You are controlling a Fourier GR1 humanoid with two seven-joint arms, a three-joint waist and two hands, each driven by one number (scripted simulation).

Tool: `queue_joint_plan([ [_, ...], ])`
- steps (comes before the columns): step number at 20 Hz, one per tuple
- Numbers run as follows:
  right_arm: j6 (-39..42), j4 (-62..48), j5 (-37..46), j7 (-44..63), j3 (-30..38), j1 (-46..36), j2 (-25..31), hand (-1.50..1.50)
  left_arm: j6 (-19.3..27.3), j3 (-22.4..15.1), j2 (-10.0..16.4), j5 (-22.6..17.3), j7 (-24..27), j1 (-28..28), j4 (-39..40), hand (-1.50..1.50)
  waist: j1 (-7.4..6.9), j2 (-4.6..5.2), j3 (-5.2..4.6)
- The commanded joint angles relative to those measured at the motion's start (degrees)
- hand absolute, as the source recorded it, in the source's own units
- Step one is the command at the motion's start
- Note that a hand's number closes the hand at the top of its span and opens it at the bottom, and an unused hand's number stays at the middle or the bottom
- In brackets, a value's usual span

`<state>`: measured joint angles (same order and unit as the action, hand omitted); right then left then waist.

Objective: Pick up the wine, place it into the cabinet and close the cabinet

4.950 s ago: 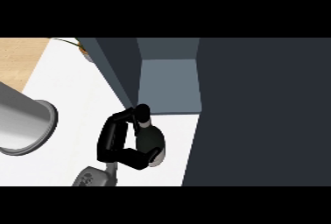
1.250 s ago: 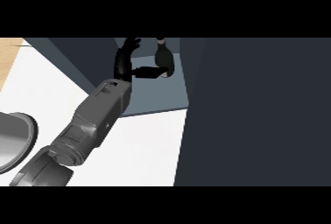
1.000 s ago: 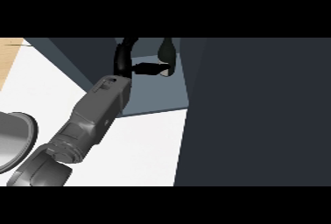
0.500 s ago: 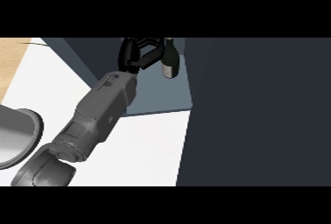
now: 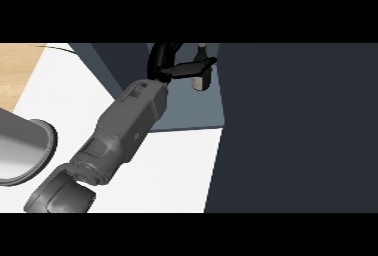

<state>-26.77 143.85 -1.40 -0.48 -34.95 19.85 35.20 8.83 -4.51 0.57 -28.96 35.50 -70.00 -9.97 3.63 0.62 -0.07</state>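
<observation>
My left forearm (image 5: 125, 130) stretches from the lower left up into the open cabinet (image 5: 184, 110). The black left hand (image 5: 168, 59) is deep inside, near the view's top. Its fingers curl on the left, and its thumb (image 5: 193, 66) lies across the wine (image 5: 201, 82). Only a pale grey piece of the wine shows below the thumb, close to the cabinet's dark right side, and a sliver above it. The rest of the bottle is hidden. The right hand does not show.
A big dark panel (image 5: 295, 125), the cabinet's door or side, fills the right half. The white counter (image 5: 173, 170) lies in front of the cabinet. A large grey cylinder with a flared rim (image 5: 29, 150) sits at the left edge. Wooden floor (image 5: 22, 65) shows upper left.
Five seconds ago the hand held the wine low over the counter. It has since carried it up into the cabinet, and in the last second pushed deeper and to the right.
</observation>
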Motion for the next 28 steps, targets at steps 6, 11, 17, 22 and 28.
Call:
queue_joint_plan([
  [6, -1.14, 11.33, -2.18, 7.71, 1.00, 1.27, 0.38, -1.50, -0.18, -2.58, -0.56, -2.96, -2.26, 2.38, -5.81, -1.50, -1.09, -0.83, 0.01],
  [11, -0.91, 12.63, -3.29, 7.05, 3.00, 4.22, 2.18, -1.50, -5.80, -4.99, -0.56, -4.72, -3.79, 8.81, -11.51, -1.50, -2.61, -1.57, 0.02],
  [17, -2.43, 12.04, 0.11, 6.38, 0.65, 5.27, 1.14, -1.50, -6.20, -10.13, -0.57, -7.11, -5.14, 16.73, -21.37, -1.50, -3.40, -1.95, 0.02],
  [22, -2.50, 10.79, -3.10, 8.04, 4.22, 1.90, 1.24, -1.50, -5.41, -13.88, -0.57, -8.71, -7.50, 24.52, -31.60, -1.50, -4.92, -1.65, 0.02],
  [28, -2.55, 13.73, -2.93, 6.54, 2.57, 6.37, 2.55, -1.50, -2.57, -17.94, 0.61, -6.94, -8.77, 35.10, -42.72, -1.50, -4.72, -2.14, 0.09],
])
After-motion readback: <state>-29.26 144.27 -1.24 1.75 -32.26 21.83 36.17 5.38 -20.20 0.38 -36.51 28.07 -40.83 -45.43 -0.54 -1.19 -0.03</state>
